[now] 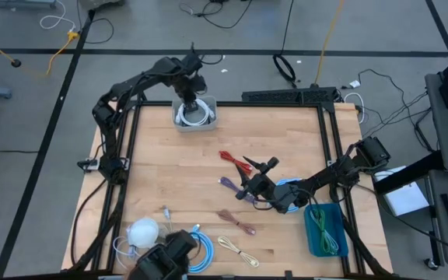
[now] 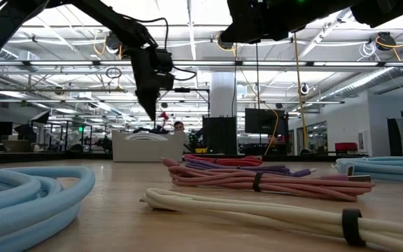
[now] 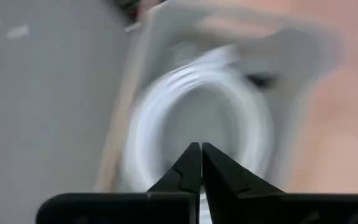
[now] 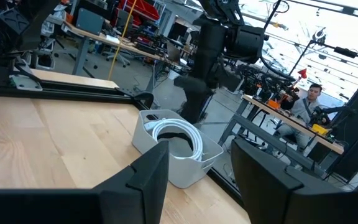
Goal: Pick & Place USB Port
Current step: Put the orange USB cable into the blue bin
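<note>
The desk (image 1: 169, 179) is a pale wooden butcher-block top framed by black rails, standing on a grey floor crossed by dark tape lines and loose cords. At its 12 o'clock edge sits a grey bin (image 1: 195, 114) holding a coiled white USB cable (image 1: 196, 115). The left gripper (image 1: 192, 99) hovers just above that bin, jaws closed together on nothing. Near the desk's centre, toward 4 o'clock, the right gripper (image 1: 243, 189) hangs with jaws partly open, empty, close to a purple cable (image 1: 230, 184) and a red cable (image 1: 236, 159). A brown cable (image 1: 236, 221), a cream cable (image 1: 238, 251) and a light blue cable (image 1: 202, 253) lie toward 6 o'clock. A teal bin (image 1: 322, 229) with green cable sits at 4 o'clock. Beyond the desk, the low view shows an open workshop with ceiling trusses, monitors and a seated person (image 4: 303, 107).
</note>
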